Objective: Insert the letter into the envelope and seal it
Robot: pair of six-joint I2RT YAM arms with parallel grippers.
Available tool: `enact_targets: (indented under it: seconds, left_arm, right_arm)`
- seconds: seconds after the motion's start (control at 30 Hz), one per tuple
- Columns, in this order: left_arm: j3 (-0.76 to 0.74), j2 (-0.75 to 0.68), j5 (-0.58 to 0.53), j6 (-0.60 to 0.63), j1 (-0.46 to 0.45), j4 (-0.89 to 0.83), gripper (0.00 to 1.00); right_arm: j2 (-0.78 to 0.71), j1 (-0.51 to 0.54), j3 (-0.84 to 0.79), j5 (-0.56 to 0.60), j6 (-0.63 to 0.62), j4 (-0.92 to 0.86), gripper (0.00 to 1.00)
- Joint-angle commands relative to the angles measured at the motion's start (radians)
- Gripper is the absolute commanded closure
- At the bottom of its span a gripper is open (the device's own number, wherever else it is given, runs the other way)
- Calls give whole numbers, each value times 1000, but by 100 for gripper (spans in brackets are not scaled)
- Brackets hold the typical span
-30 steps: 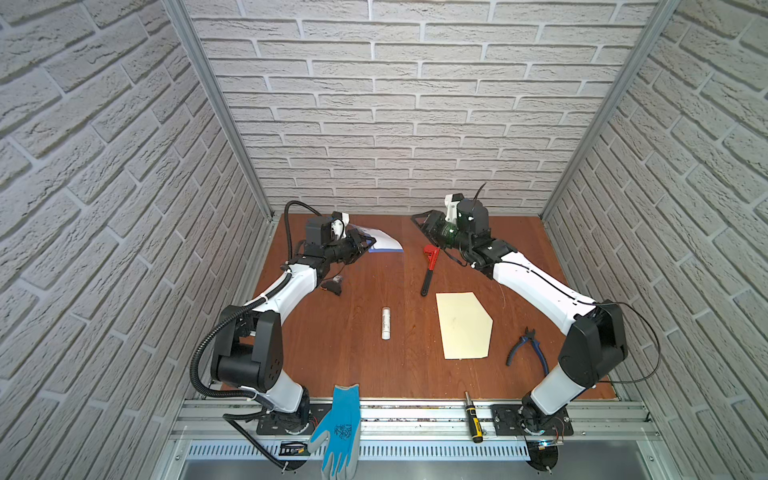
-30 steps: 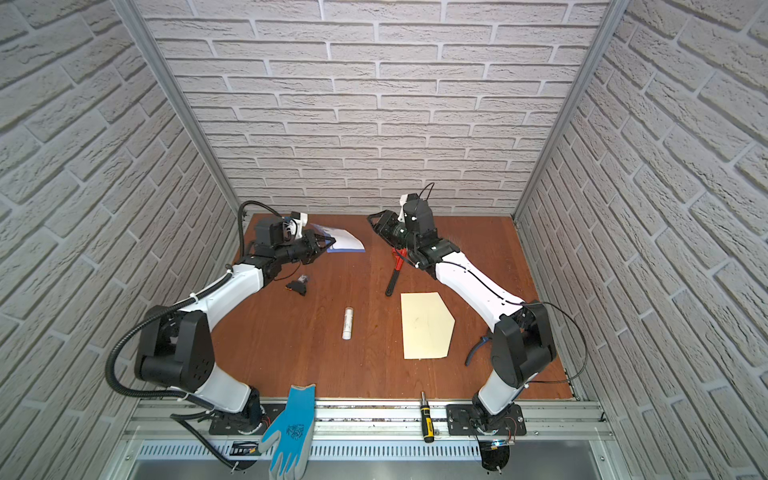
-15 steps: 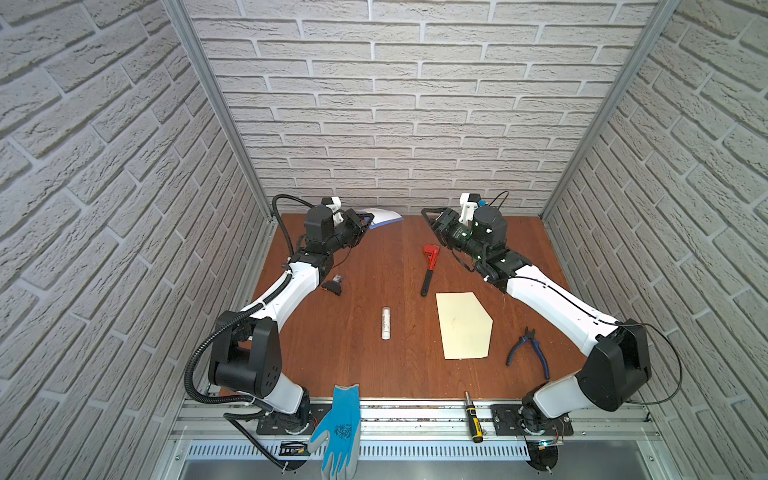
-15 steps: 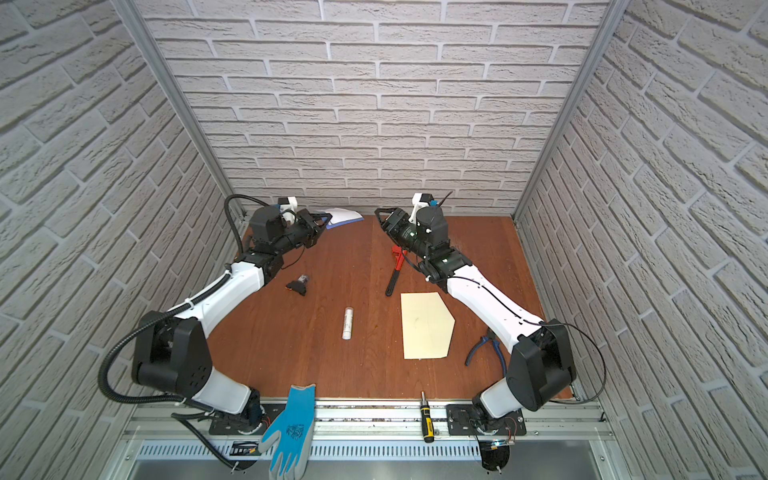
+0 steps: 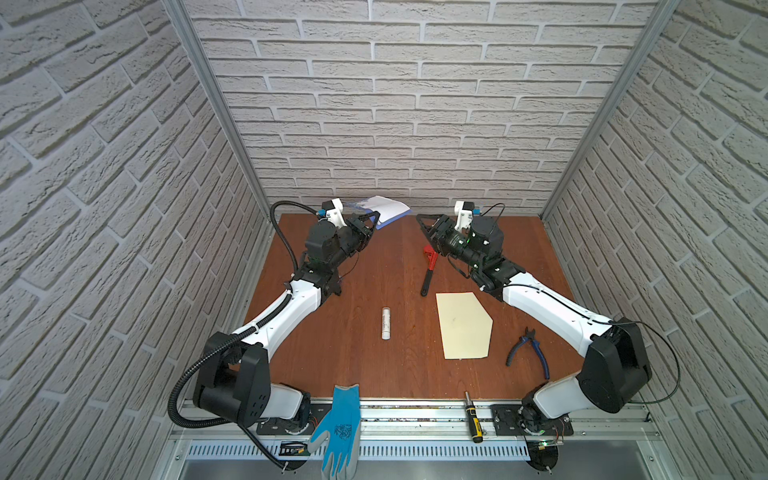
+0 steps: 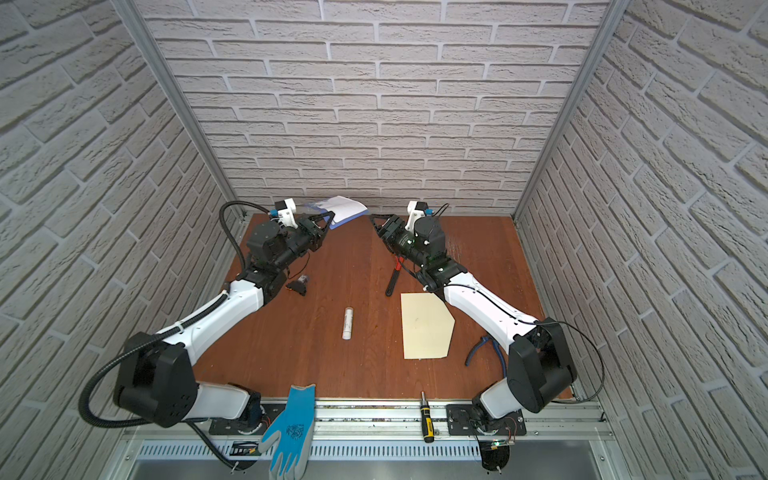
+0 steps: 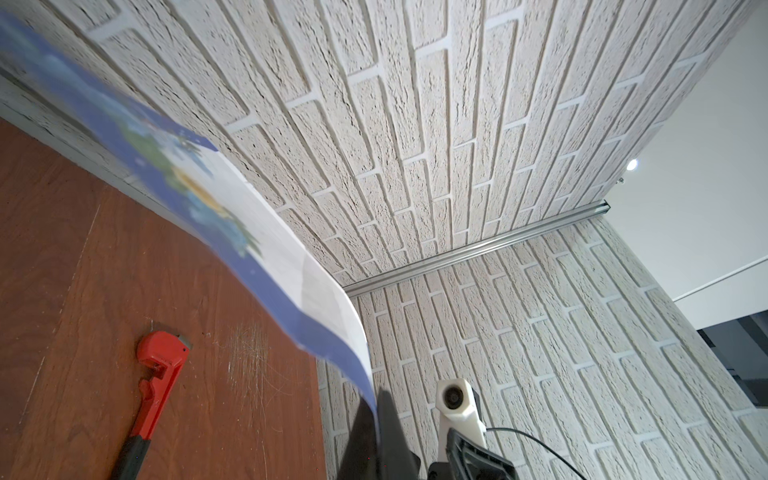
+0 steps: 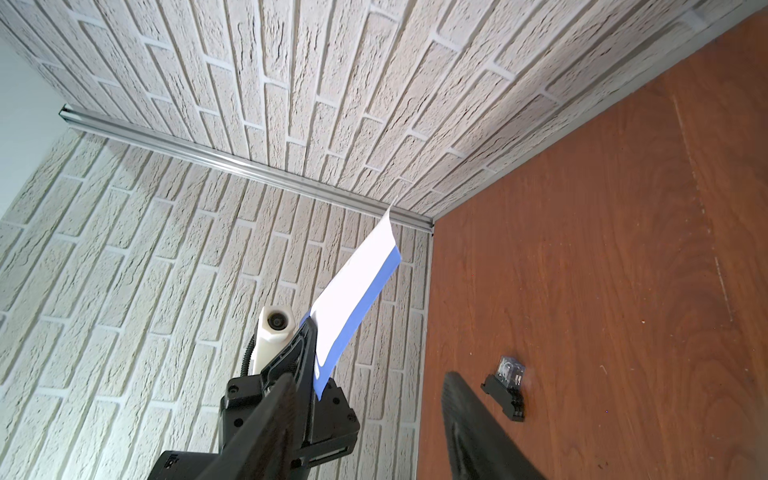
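Observation:
The letter (image 5: 386,208) (image 6: 345,207), a white sheet with a blue floral border, hangs in the air near the back wall. My left gripper (image 5: 376,216) (image 6: 330,216) (image 7: 380,399) is shut on its blue edge, and the sheet (image 7: 249,232) curves away from the fingers. My right gripper (image 5: 424,226) (image 6: 374,220) (image 8: 370,378) is raised opposite, open and holding nothing, facing the letter (image 8: 357,286) a short way off. The cream envelope (image 5: 463,326) (image 6: 426,326) lies flat on the table at right of centre, beside my right forearm.
A white glue stick (image 5: 386,323) lies mid-table. A red pipe wrench (image 5: 429,266) (image 7: 158,374) lies below my right gripper. A small black relay (image 6: 298,284) (image 8: 509,388) sits by the left arm. Blue pliers (image 5: 530,351), a screwdriver (image 5: 473,415) and a blue glove (image 5: 338,428) lie toward the front.
My left gripper has lifted the letter off the table, up toward the back wall. My right gripper has risen and its jaws have spread wider.

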Motion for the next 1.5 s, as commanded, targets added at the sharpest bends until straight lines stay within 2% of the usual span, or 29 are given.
enact_targets:
  seconds: [0.0, 0.23, 0.43, 0.57, 0.77, 1.1, 1.23, 1.47]
  left_arm:
    - [-68, -38, -71, 5, -31, 191, 100]
    - [-209, -78, -119, 44, -109, 388, 100]
    - [-279, -126, -130, 82, -137, 453, 100]
    - [-312, -129, -131, 91, -147, 502, 100]
    - [-391, -109, -188, 84, -186, 615, 100]
    - [-388, -95, -203, 95, -220, 635, 100]
    - [-397, -74, -217, 100, -244, 658, 100]
    - [-408, -9, -252, 105, -296, 740, 100]
  right_arm:
    - [-27, 22, -59, -27, 18, 160, 41]
    - [-34, 68, -183, -30, 3, 330, 38]
    - [-78, 111, -255, 23, -49, 353, 35]
    - [-82, 134, -267, 56, -74, 368, 35]
    - [-43, 139, -251, 52, -46, 453, 36]
    - [-2, 140, -235, 81, -14, 477, 37]
    - [2, 144, -270, 103, 5, 541, 42]
    - [-15, 146, -318, 113, 23, 598, 60]
